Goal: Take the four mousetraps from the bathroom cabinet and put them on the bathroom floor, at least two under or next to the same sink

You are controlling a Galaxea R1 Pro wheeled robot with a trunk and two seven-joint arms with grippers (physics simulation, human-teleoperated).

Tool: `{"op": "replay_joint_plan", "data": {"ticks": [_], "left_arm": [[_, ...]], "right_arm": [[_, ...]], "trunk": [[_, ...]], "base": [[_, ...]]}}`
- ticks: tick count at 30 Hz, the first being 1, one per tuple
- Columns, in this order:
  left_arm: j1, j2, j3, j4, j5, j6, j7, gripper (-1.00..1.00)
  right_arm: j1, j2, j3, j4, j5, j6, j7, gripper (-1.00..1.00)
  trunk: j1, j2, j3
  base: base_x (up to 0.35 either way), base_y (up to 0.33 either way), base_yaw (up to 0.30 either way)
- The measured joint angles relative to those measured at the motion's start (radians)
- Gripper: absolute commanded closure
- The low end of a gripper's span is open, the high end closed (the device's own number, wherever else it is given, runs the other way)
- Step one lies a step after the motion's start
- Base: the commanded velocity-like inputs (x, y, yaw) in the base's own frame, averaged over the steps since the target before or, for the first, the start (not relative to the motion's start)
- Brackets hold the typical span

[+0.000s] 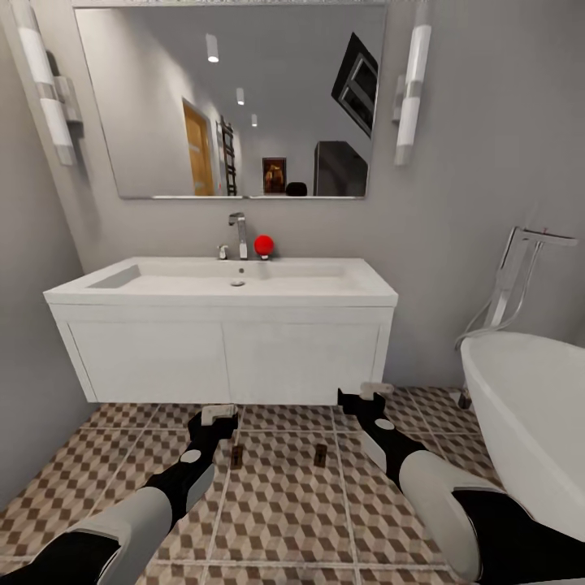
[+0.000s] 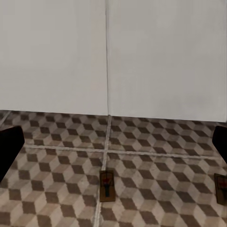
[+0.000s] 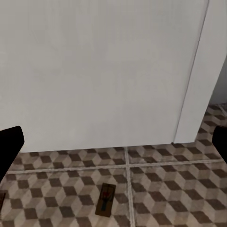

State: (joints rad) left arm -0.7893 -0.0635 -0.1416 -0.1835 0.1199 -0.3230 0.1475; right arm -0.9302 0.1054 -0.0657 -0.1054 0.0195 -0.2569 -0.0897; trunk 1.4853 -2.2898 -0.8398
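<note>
From the head view, two mousetraps [image 1: 236, 456] [image 1: 320, 455] lie flat on the bathroom floor [image 1: 284, 520], just in front of the white bathroom sink [image 1: 223, 325]; no lettering can be read on them. The left claw [image 1: 218, 415] and right claw [image 1: 370, 394] hang low above the tiles, both empty.

The left wrist view shows two brown traps [image 2: 107, 185] with grey metal and a red spot, the claw's dark fingers [image 2: 8, 149] spread wide apart.

The right wrist view shows a trap [image 3: 106, 199] before the sink front, fingers [image 3: 9, 142] likewise apart.

Two mousetraps [image 1: 236, 456] [image 1: 320, 455] lie flat on bathroom floor [image 1: 284, 504] before sink [image 1: 223, 325]
</note>
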Motion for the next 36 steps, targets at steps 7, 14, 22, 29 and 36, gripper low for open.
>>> {"op": "replay_joint_plan", "data": {"ticks": [7,14,22,29,36], "left_arm": [[0.000,0.000,0.001,0.000,0.000,-0.001,-0.001,-1.00],[0.000,0.000,0.001,0.000,0.000,-0.001,-0.001,-1.00],[0.000,0.000,0.002,0.000,0.000,-0.001,-0.001,-1.00],[0.000,0.000,0.002,0.000,0.000,-0.002,0.000,-1.00],[0.000,0.000,0.002,-0.001,0.000,-0.002,0.000,-1.00]], "right_arm": [[0.000,0.000,0.000,0.000,0.000,0.000,-0.001,-1.00],[0.000,0.000,0.000,0.000,0.000,0.000,-0.001,-1.00],[0.000,0.000,0.000,0.000,0.000,0.001,-0.007,-1.00],[0.000,0.000,0.000,0.000,0.000,0.001,-0.013,-1.00],[0.000,0.000,0.001,0.000,0.000,0.002,-0.015,-1.00]], "trunk": [[-0.027,0.049,0.022],[-0.054,0.098,0.044],[-0.084,0.154,0.069],[-0.111,0.203,0.091],[-0.138,0.252,0.113]], "base": [[0.000,0.000,0.000],[0.000,0.000,0.000],[0.000,0.000,0.000],[0.000,0.000,0.000],[0.000,0.000,0.000]]}}
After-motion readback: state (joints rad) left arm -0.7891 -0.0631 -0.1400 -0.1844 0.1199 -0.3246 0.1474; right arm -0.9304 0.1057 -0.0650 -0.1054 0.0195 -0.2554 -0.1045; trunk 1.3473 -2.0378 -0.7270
